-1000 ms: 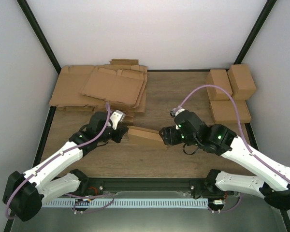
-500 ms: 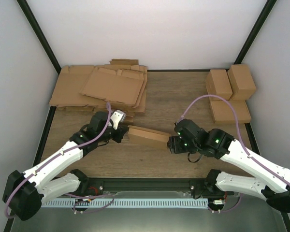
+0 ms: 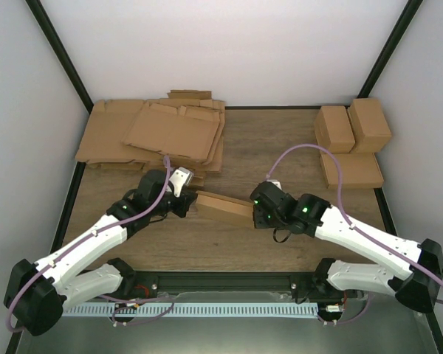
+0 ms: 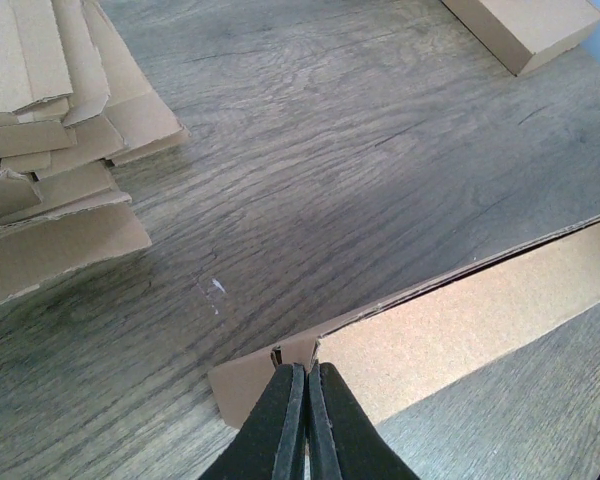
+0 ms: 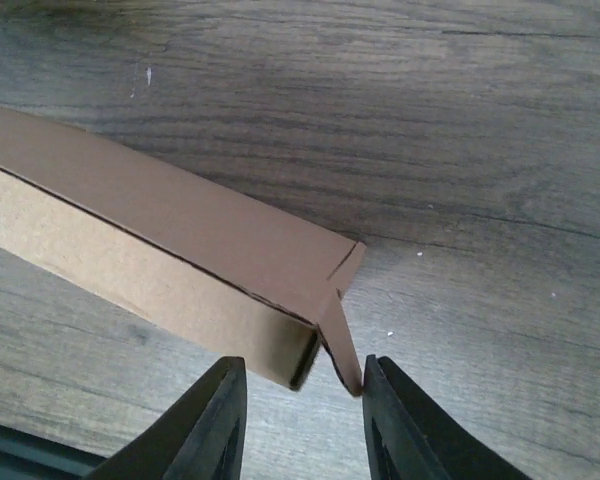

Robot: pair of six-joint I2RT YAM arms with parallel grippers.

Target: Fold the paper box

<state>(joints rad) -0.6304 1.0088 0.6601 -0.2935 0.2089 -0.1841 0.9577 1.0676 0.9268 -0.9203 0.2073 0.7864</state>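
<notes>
The paper box (image 3: 223, 206) is a long, flat brown tube held above the wooden table between my arms. My left gripper (image 3: 190, 203) is shut on a thin flap at the box's left end; in the left wrist view the fingertips (image 4: 307, 375) pinch the cardboard edge of the box (image 4: 460, 320). My right gripper (image 3: 255, 215) stands at the right end. In the right wrist view the box (image 5: 160, 240) shows its open end between the spread jaws of the gripper (image 5: 305, 385). A loose end flap (image 5: 342, 340) hangs out and touches the right finger's inner face.
A pile of flat cardboard sheets (image 3: 155, 133) lies at the back left, its edges also in the left wrist view (image 4: 40, 150). Three folded boxes (image 3: 351, 144) sit at the back right. A black frame rail (image 3: 229, 280) runs along the near edge.
My right gripper has moved lower and turned at the box's right end, and its jaws have narrowed around that end. The left gripper and the box have stayed put.
</notes>
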